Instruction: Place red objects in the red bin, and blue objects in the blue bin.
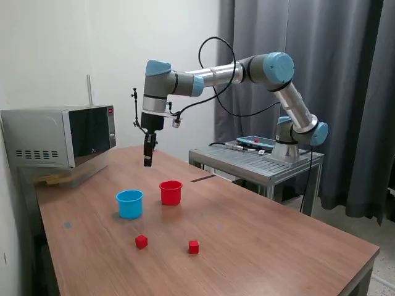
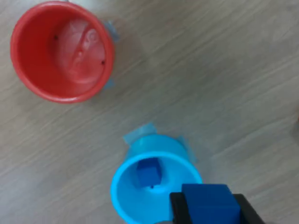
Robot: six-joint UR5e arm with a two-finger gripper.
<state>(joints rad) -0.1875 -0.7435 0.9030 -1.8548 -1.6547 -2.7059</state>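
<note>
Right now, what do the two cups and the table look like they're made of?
The red cup and blue cup look like thin molded plastic, smooth with a slight sheen inside, though the blur leaves that open. The table shows brown wood grain with a matte finish, possibly laminate.

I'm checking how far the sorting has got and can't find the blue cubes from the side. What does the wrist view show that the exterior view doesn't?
Only the wrist view shows the blue cubes: one lies inside the blue cup, and the gripper is shut on a second blue cube. It also shows the red cup holds nothing.

Only the exterior view shows the two red cubes on the table, the microwave and the whole arm.

Both show the two cups and the gripper above the table.
</note>
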